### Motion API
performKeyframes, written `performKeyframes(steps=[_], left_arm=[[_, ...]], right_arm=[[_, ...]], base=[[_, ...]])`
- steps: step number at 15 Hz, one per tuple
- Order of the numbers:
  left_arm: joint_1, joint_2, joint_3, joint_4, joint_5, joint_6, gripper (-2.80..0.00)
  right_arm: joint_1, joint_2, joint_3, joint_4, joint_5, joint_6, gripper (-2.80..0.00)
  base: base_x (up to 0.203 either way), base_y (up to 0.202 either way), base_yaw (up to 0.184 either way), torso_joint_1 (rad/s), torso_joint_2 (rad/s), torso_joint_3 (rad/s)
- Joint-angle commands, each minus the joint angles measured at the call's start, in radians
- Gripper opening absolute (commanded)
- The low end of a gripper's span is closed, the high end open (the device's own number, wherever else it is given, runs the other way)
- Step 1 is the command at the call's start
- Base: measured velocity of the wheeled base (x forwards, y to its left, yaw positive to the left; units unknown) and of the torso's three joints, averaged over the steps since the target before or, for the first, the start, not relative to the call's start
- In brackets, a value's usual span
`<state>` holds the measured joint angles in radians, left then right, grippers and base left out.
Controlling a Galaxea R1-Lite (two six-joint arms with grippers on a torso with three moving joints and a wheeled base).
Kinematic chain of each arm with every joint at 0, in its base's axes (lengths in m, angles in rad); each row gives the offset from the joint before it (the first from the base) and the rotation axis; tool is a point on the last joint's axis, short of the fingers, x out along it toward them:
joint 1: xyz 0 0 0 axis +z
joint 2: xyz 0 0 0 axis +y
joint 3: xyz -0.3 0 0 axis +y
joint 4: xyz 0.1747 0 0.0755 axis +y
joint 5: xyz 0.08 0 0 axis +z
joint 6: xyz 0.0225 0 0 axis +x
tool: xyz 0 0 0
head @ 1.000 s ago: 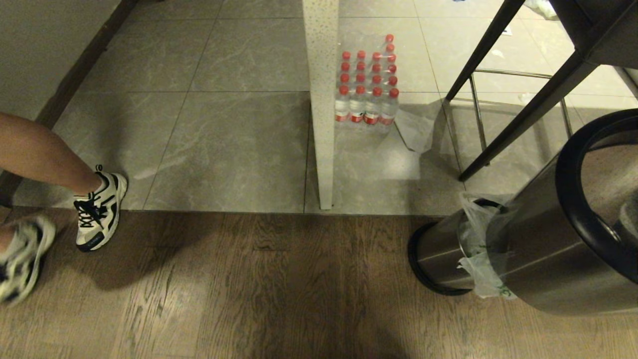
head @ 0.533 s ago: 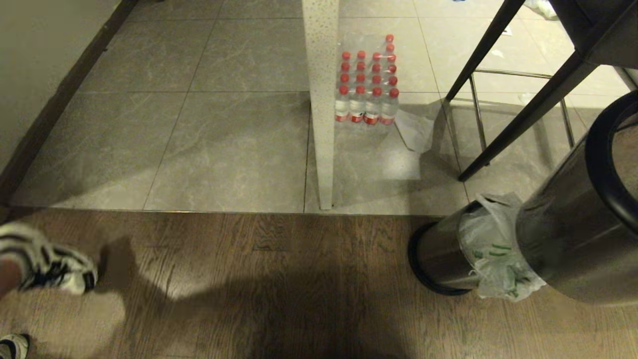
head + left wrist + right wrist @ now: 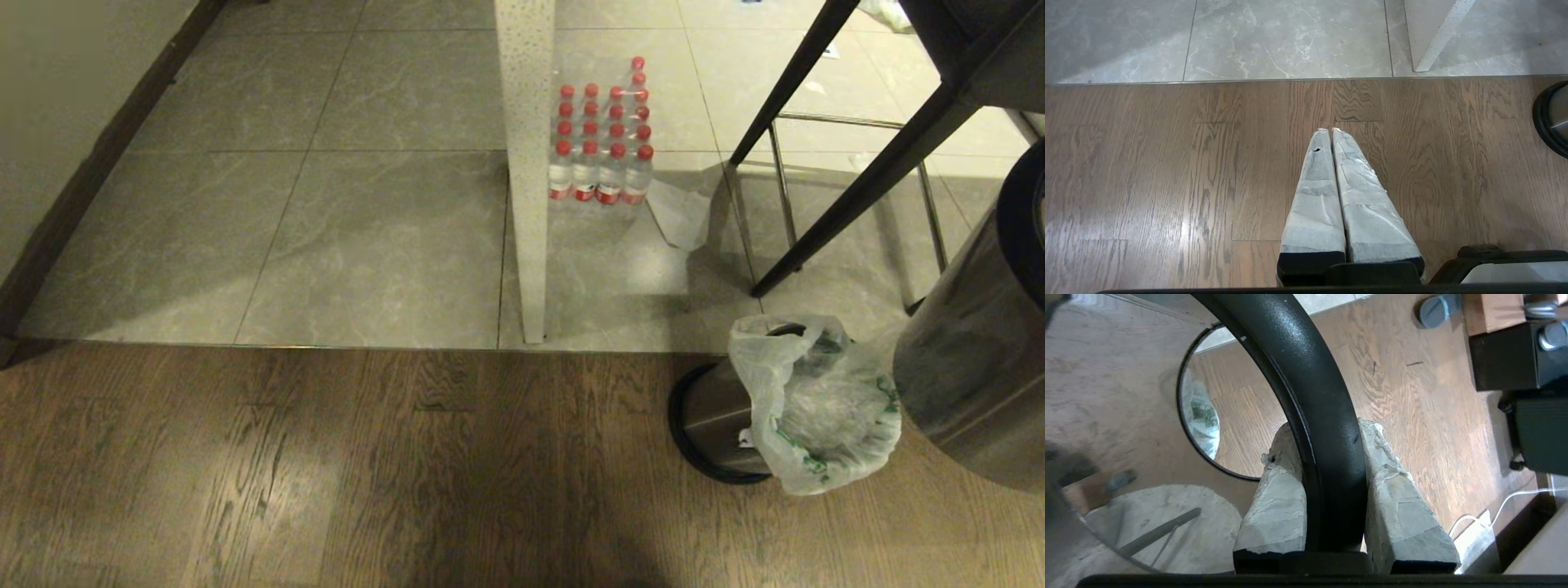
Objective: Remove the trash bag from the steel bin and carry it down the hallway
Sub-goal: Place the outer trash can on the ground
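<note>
right wrist view showed the right gripper (image 3: 1331,453) clamped on the steel bin's black rim (image 3: 1306,388); lifting straight up, steadily, would probably free the trash bag (image 3: 816,408) standing on the wood floor (image 3: 326,474).

The steel bin (image 3: 980,359) is in two parts, its thick black rim (image 3: 1310,400) raised at the right edge of the wood floor, its black base ring (image 3: 686,425) low near the tile line. The trash bag (image 3: 816,416), thin, translucent white with green print, bulges out past the base
</note>
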<state>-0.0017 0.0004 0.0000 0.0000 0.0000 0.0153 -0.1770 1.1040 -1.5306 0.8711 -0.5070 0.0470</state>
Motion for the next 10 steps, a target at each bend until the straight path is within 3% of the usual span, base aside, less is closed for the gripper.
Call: performKeyframes(steps=[1,3,6,10], left_arm=[[0.0,0.0,0.0,0.0,0.0,0.0,-2.8],[0.0,0.0,0.0,0.0,0.0,0.0,-2.8],[0.0,0.0,0.0,0.0,0.0,0.0,-2.8],[0.0,0.0,0.0,0.0,0.0,0.0,-2.8]], right_arm=[[-0.032,0.038,0.008,0.0,-0.005,0.002,-2.8],[-0.082,0.078,0.053,-0.069,-0.002,0.007,-2.8],[-0.192,0.18,0.117,-0.276,0.036,0.005,-2.8],[-0.298,0.319,0.142,-0.4,0.077,-0.001,-2.8]], base=[[0.0,0.0,0.0,0.0,0.0,0.0],[0.0,0.0,0.0,0.0,0.0,0.0],[0.0,0.0,0.0,0.0,0.0,0.0],[0.0,0.0,0.0,0.0,0.0,0.0]])
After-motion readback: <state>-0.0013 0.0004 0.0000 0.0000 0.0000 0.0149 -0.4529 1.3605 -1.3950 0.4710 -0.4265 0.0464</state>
